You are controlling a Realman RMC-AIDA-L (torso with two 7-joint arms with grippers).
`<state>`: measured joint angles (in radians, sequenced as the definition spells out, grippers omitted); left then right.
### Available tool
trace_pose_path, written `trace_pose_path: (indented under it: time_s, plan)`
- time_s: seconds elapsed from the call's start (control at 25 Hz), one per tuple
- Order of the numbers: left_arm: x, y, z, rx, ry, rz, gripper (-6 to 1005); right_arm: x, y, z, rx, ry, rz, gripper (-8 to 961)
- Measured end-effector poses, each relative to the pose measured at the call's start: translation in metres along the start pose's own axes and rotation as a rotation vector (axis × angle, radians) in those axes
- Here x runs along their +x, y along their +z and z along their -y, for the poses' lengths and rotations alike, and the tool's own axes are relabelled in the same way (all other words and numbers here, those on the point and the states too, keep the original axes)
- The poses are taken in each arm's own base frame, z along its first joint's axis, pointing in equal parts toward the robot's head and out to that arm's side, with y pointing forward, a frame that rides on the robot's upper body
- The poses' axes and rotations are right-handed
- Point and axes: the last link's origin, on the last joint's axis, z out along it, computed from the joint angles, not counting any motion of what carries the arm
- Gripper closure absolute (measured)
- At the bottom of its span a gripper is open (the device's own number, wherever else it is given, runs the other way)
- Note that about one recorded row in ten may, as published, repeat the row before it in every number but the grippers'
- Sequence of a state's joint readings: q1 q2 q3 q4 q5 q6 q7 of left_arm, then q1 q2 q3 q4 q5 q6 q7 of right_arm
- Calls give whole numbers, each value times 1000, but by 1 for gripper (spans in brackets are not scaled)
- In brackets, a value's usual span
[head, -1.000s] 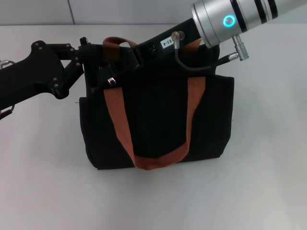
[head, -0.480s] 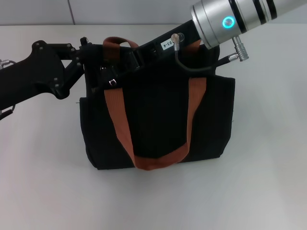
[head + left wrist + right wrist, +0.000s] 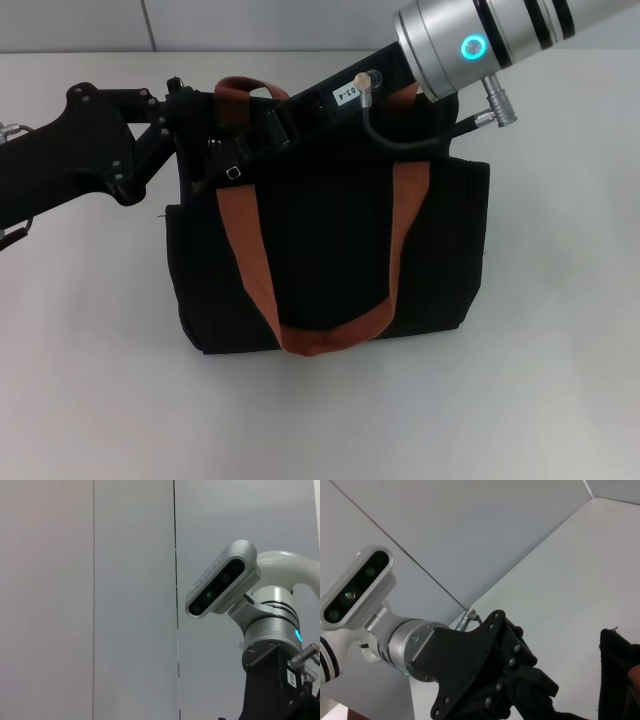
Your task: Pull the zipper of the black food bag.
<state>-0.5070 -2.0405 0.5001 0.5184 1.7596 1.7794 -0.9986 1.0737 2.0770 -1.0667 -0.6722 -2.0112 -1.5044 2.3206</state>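
In the head view, your left gripper point(image 3: 190, 125) enters from the left edge and ends at the upper left corner of the black food bag point(image 3: 330, 250); its fingertips merge with the dark fabric, so whether they are apart or together cannot be told. The bag stands upright at frame centre on the white table point(image 3: 560, 380), its long axis running left to right and its top opening facing up. Just right of the left gripper, a small silver piece, apparently the zipper point(image 3: 232, 172), sits on the bag's upper left, beside the near orange-brown strap handle point(image 3: 320, 335), which droops down the front panel in a U. Your right gripper point(image 3: 265, 125) reaches in from the upper right along the bag's top edge; its fingers are also lost against the black, state unreadable. A white label on that arm reads partly "03-4". A teal ring light point(image 3: 472, 45) glows on the silver wrist. The bag's far side is hidden behind both arms.
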Motion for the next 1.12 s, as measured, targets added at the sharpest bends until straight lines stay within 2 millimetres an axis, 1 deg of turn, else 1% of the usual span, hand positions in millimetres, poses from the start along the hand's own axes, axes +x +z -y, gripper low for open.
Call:
trace_pose_path:
  time_s: [0.44,0.52,0.88,1.04,1.12]
  plan:
    - [0,-4,1,17,-1,-3,951,-1,-8,3,57,13,-12,954]
    - [1,-6,2,22,1,-6,950,0,-12,3,95,18,-23,955]
    - [1,-8,2,28,4,-9,949,5,-19,5,168,55,-52,955]
    - [2,-8,3,27,5,-10,948,5,-27,3,188,62,-36,951]
    - [2,-8,3,27,8,-10,948,7,-35,3,217,67,-32,949]
